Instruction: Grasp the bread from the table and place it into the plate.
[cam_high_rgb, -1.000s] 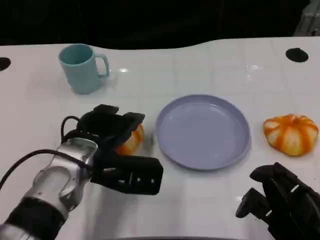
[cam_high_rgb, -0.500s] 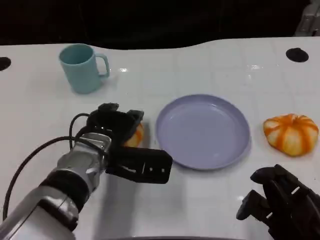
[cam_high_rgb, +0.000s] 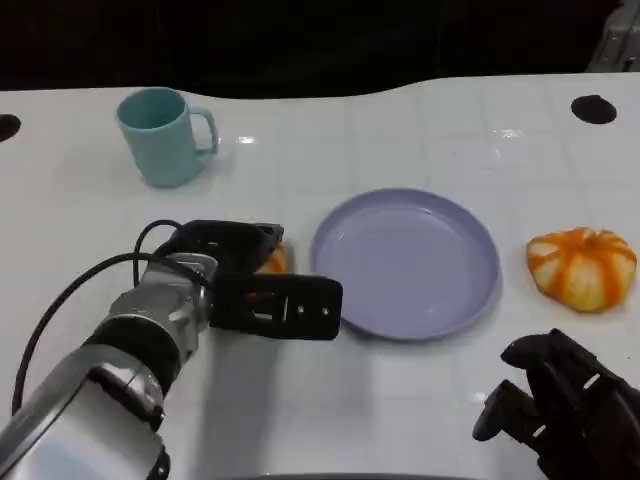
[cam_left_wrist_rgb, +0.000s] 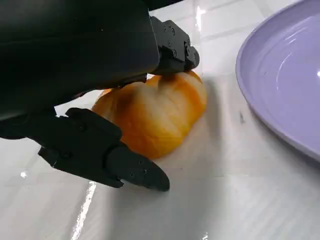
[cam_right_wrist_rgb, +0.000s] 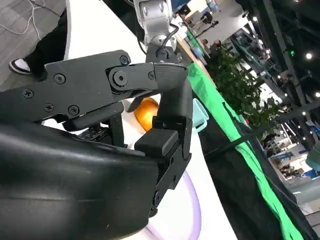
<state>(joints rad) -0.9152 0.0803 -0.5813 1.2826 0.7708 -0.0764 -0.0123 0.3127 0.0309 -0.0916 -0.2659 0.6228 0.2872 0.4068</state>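
While my left hand (cam_high_rgb: 235, 275) sits over the bread (cam_left_wrist_rgb: 152, 117), the hold looks only partial: in the left wrist view one finger touches the top of the loaf and the thumb hangs low beside it, apart from the crust, so I judge the fingers are cupped around it but not yet clamped. The bread lies on the table (cam_high_rgb: 400, 120), just left of the plate (cam_high_rgb: 405, 263), near its rim but not touching it.

If I lift now, I think the rounded, glossy loaf could roll out from under that single contact and skid away. If I squeeze off-centre, it may squirt sideways against the plate's rim and nudge the plate. Carrying it low could also catch the rim on the way over.

My right hand (cam_high_rgb: 560, 405) hovers above the table at the near edge with nothing in it, its fingers loosely curled; I cannot tell whether they are fully together. A second bread (cam_high_rgb: 582, 268) lies right of the plate, and a cup (cam_high_rgb: 160, 135) stands well behind.

I can read no brand, label or writing on anything.
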